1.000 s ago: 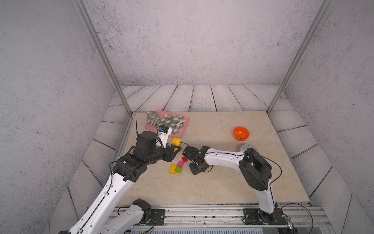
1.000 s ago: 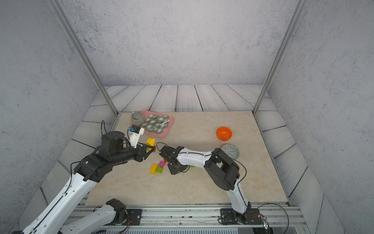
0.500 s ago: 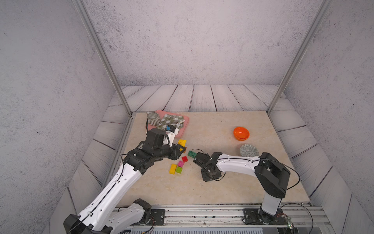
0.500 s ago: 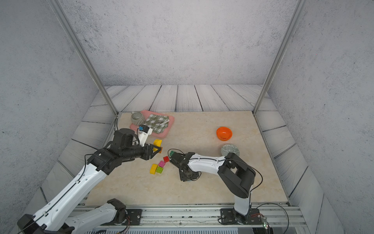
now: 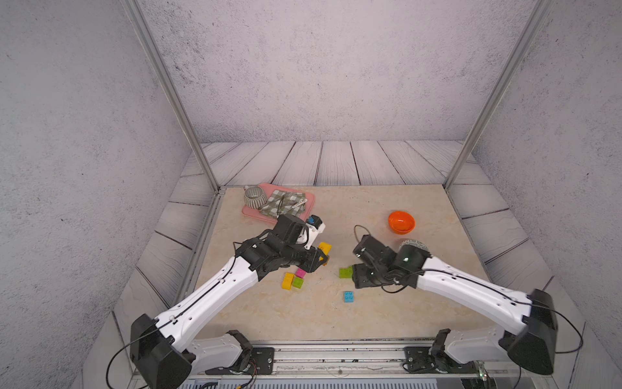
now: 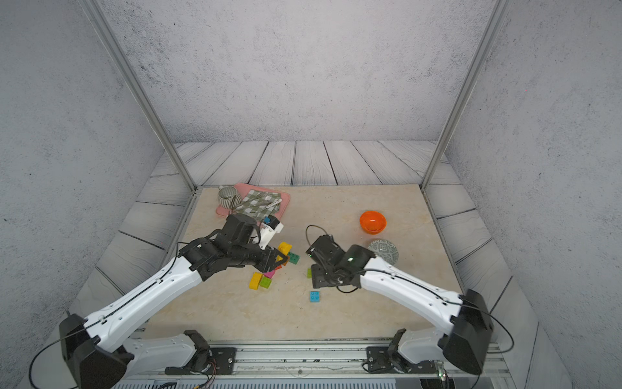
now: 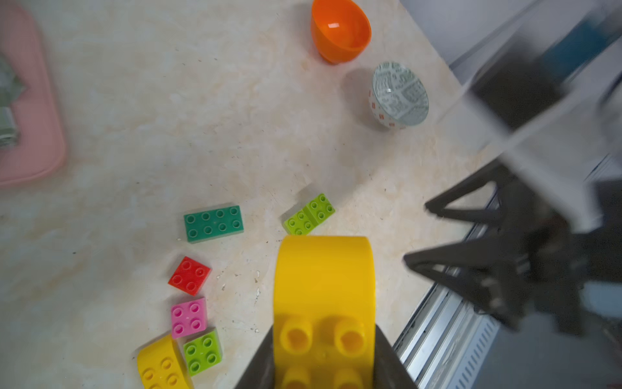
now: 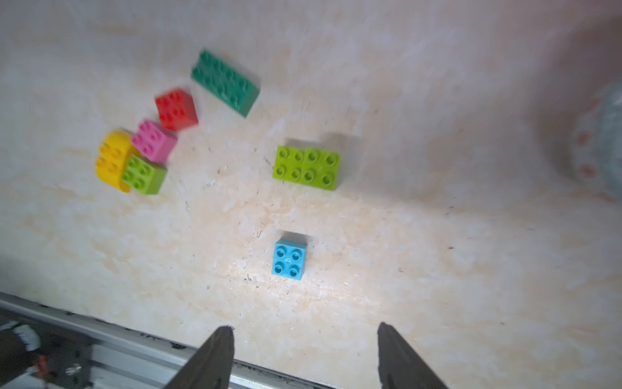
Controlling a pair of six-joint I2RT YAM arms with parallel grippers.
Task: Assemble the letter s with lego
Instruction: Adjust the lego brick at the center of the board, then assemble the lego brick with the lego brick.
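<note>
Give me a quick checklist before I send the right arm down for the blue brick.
1. The right gripper open and empty: ok.
2. The blue brick studs up, standing alone: ok.
3. The blue brick ahead of the open jaws in the right wrist view: ok.
4. The left gripper shut on the yellow curved brick: ok.
5. The lime pair clicked together or just touching: cannot tell.
6. S shape begun: not ok, none visible.

Yellow brick point(image 7: 323, 303) cut off at frame edge; lime brick point(image 5: 345, 272) partly behind right hand point(image 5: 359, 279); patterned bowl point(image 8: 602, 141) blurred, cropped.
</note>
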